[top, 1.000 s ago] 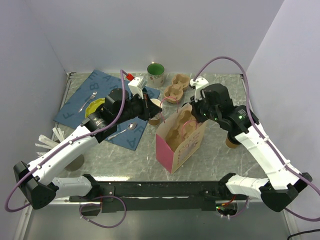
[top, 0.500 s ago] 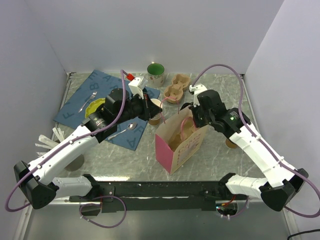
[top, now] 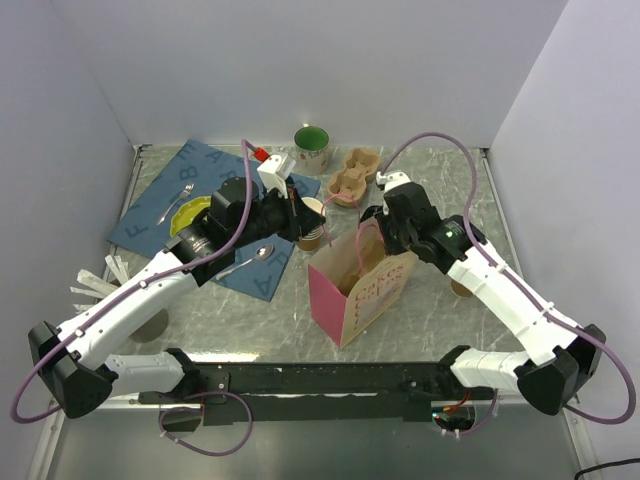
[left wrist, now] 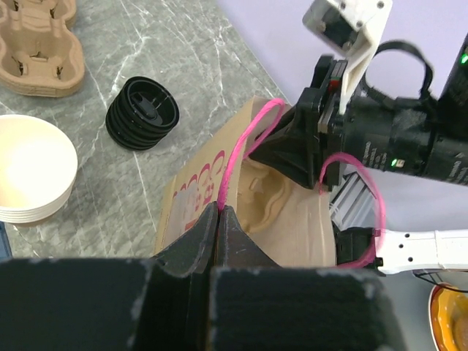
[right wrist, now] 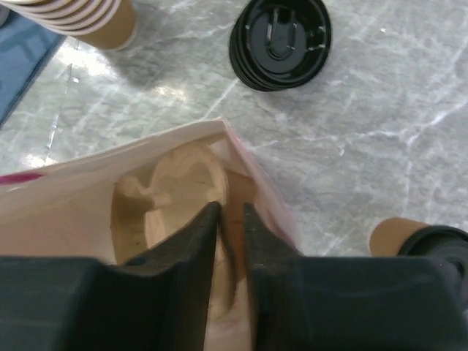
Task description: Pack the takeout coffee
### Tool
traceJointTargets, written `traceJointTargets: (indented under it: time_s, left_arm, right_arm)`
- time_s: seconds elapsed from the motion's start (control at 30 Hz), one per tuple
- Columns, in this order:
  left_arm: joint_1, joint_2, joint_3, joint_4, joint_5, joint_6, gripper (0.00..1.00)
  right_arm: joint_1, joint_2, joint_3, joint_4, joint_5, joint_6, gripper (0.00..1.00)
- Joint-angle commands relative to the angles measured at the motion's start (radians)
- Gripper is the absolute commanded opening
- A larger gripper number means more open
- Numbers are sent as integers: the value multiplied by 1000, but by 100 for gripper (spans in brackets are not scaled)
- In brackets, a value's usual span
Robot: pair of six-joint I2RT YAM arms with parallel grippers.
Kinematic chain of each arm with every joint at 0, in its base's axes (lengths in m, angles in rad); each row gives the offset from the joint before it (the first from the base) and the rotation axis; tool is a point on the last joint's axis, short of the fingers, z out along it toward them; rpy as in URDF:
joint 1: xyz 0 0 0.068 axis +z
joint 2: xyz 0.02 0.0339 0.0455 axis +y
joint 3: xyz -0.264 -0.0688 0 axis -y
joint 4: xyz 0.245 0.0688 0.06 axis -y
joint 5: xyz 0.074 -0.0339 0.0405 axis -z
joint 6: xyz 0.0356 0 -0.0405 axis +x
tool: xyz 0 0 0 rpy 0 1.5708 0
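The takeout coffee (right wrist: 411, 243), a brown paper cup with a black lid, stands on the table to the right of the pink paper bag (top: 355, 300), half hidden under my right arm in the top view (top: 462, 286). A cardboard cup carrier (right wrist: 175, 191) sits inside the bag. My left gripper (left wrist: 219, 209) is shut on the bag's pink handle (left wrist: 238, 157), holding the mouth open. My right gripper (right wrist: 230, 208) hangs in the bag's mouth over the carrier's edge, its jaws a narrow gap apart and gripping nothing.
A stack of black lids (right wrist: 279, 40) and a stack of lidless paper cups (left wrist: 33, 172) stand behind the bag. Spare carriers (top: 352, 175) and a green mug (top: 312, 147) are at the back. A blue mat (top: 160, 200) with cutlery lies at the left.
My right gripper moved left and down into the bag's mouth. The carrier sank from sticking out to sitting inside, and the jaws parted. The left gripper held still.
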Motion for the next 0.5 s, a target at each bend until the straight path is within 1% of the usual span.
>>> traceJointTargets:
  time_s: [0.0, 0.03, 0.07, 0.1, 0.13, 0.17, 0.23, 0.27, 0.33, 0.47]
  left_arm:
    - [-2, -5, 5, 31, 11, -8, 6]
    - [-2, -5, 9, 25, -4, -7, 10]
    - [-2, -5, 15, 16, -10, -2, 21]
    - [-2, -7, 29, 10, -13, 1, 27]
    - [-2, -10, 34, 7, -19, 4, 34]
    - [-2, -13, 40, -4, -31, 12, 45]
    - [-2, -24, 52, -13, -48, 16, 55]
    - [-2, -28, 58, -35, -67, 20, 64]
    - [-2, -45, 78, -64, -87, 12, 69]
    - [-2, -82, 98, -133, -107, -35, 73]
  right_arm:
    - [8, 25, 162, -50, 29, -3, 37]
    - [12, 30, 199, -68, 21, -5, 41]
    - [20, 33, 236, -85, 10, -3, 43]
    - [21, 34, 299, -114, -10, -3, 45]
    - [21, 34, 327, -125, -65, -5, 47]
    - [23, 34, 353, -137, -79, 1, 47]
    - [21, 33, 408, -165, -116, 20, 48]
    - [21, 30, 422, -173, -119, 21, 48]
    - [23, 30, 448, -194, -122, 23, 48]
    - [20, 44, 440, -245, -49, -26, 49]
